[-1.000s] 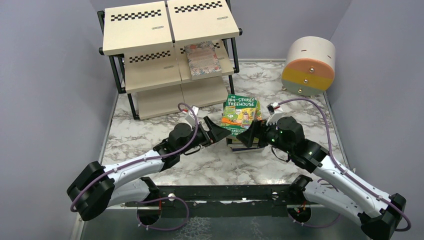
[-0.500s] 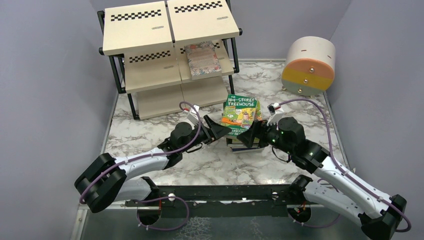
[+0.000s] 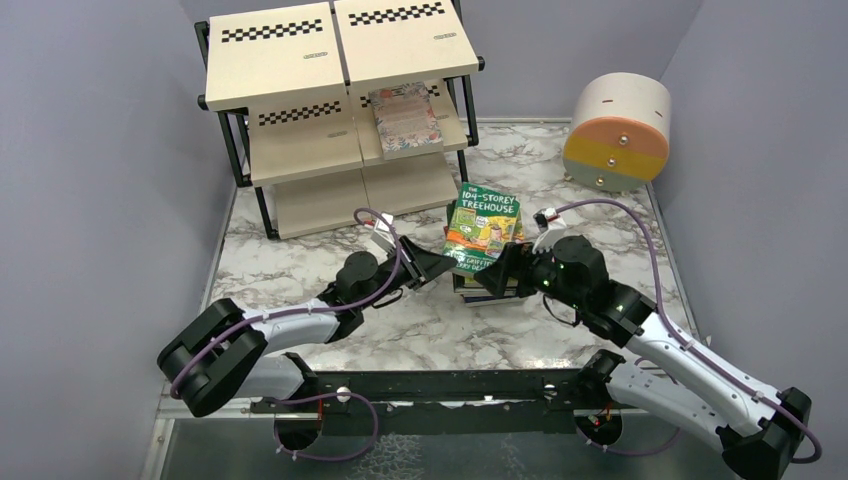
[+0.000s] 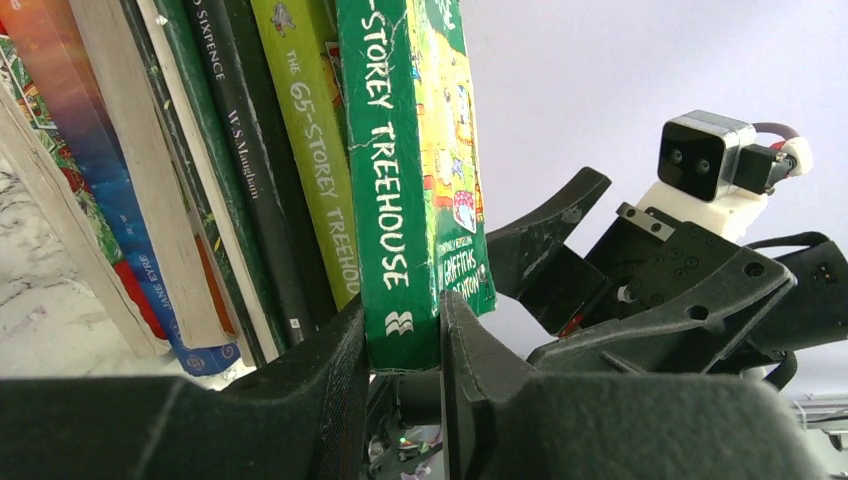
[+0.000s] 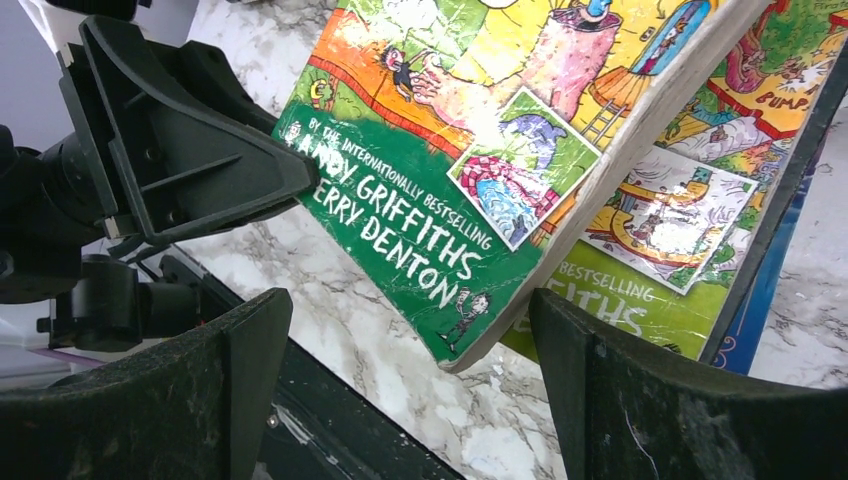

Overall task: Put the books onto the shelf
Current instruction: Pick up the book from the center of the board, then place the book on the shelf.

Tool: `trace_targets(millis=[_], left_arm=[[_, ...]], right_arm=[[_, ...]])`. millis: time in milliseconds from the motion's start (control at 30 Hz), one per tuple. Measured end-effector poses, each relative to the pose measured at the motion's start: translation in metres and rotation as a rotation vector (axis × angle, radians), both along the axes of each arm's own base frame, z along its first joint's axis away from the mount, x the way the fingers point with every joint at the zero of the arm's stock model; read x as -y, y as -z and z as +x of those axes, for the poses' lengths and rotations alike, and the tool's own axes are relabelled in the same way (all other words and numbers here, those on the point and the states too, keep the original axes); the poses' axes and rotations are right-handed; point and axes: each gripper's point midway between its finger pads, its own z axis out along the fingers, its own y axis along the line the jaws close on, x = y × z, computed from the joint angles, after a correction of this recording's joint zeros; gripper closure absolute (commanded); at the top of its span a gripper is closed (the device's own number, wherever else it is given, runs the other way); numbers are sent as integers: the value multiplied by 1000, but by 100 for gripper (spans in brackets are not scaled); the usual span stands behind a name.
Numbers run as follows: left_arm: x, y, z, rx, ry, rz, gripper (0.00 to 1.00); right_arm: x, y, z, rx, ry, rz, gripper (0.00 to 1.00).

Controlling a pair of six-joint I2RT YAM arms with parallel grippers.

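The left arm (image 3: 290, 325) and right arm (image 3: 690, 365) share white link shells, black joint housings, black wedge-shaped fingers (image 5: 620, 400) and a looping purple cable (image 3: 600, 200), with a silver two-lens camera (image 4: 705, 155) on a white wrist mount.

1. The left fingers (image 3: 432, 263) clamp the top book (image 3: 483, 228), tilted over the stack (image 4: 160, 200); the right fingers (image 3: 498, 272) stand spread at its near corner, so that side is crowded
2. Bare tabletop (image 3: 310, 250) lies between stack and shelf (image 3: 330, 50)
3. A pink book (image 3: 405, 120) fills the middle board's (image 3: 300, 140) right half; the left half is free
4. The drum (image 3: 616, 130) blocks the far right corner
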Motion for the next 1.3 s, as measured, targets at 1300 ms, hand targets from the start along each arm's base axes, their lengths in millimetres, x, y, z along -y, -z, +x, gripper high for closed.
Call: trace_targets(millis=[1300], left_arm=[[-56,-206,4,297,-206,-243,100]], right_arm=[[80,-127,44,319,387,-146,11]])
